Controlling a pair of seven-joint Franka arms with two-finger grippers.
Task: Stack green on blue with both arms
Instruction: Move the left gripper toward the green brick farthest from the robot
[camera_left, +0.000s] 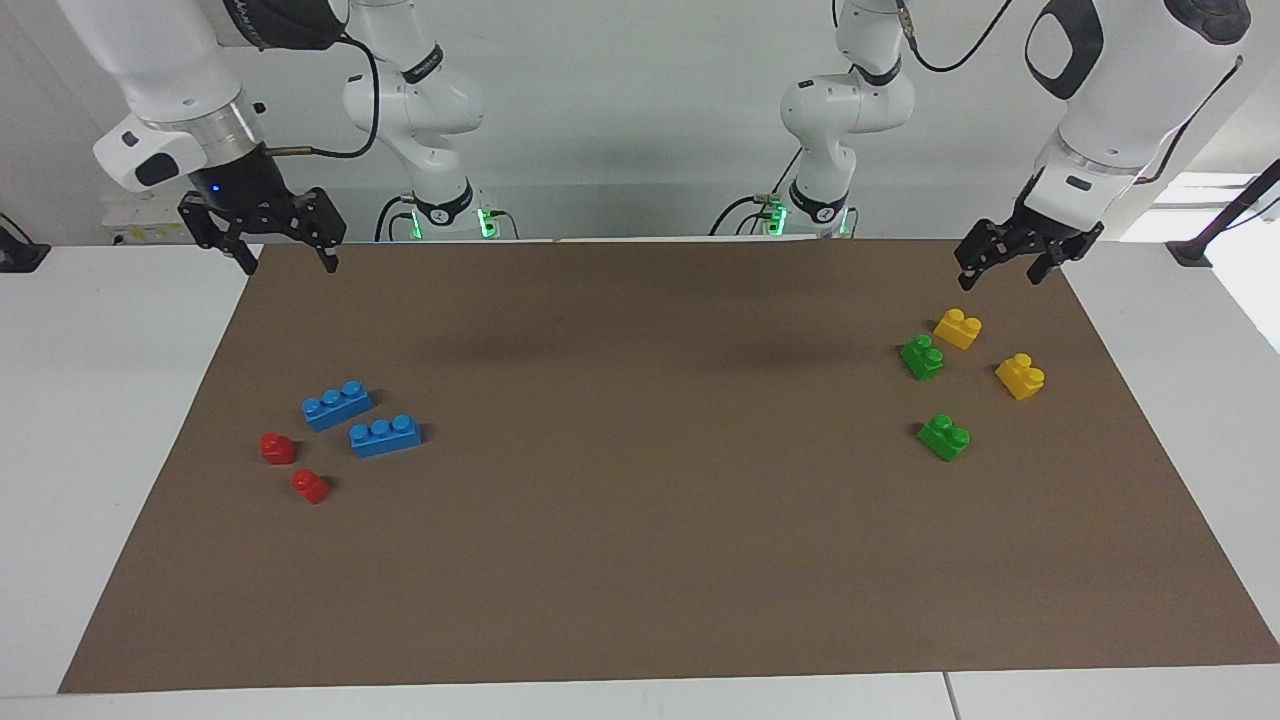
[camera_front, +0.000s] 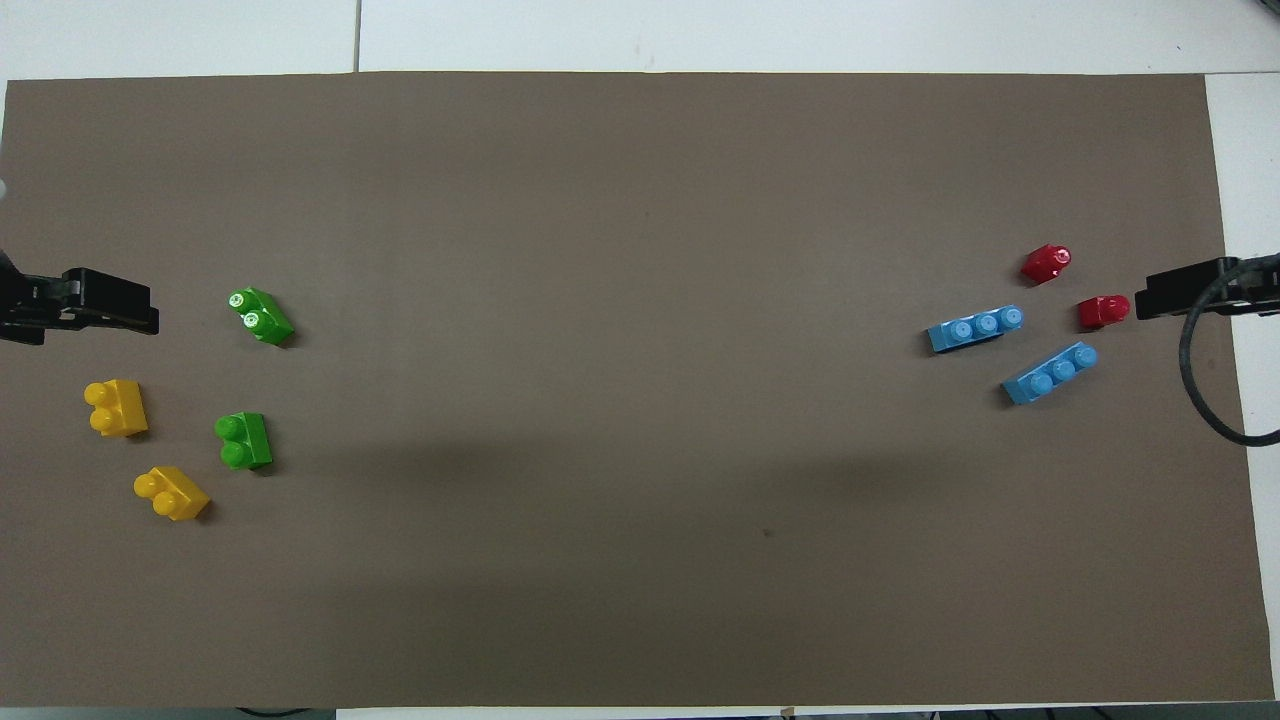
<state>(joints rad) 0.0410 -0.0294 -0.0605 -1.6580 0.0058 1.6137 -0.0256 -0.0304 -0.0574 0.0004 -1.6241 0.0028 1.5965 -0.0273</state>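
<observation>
At the left arm's end of the bench, two green bricks lie loose; two blue bricks lie at the right arm's end.

One green brick (camera_left: 922, 357) sits just beside a yellow brick (camera_left: 958, 328); the other green brick (camera_left: 944, 437) lies farther from the robots. Both blue bricks (camera_left: 337, 405) rest near two red bricks (camera_left: 278, 448). The left hand (camera_left: 1003, 269) and right hand (camera_left: 286, 258) hang empty above the brown mat (camera_left: 640, 560), fingers apart.

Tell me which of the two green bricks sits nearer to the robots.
The green brick beside the yellow brick, at. It lies nearer to the robots, almost touching that yellow one; the other green brick sits alone, farther from them.
</observation>
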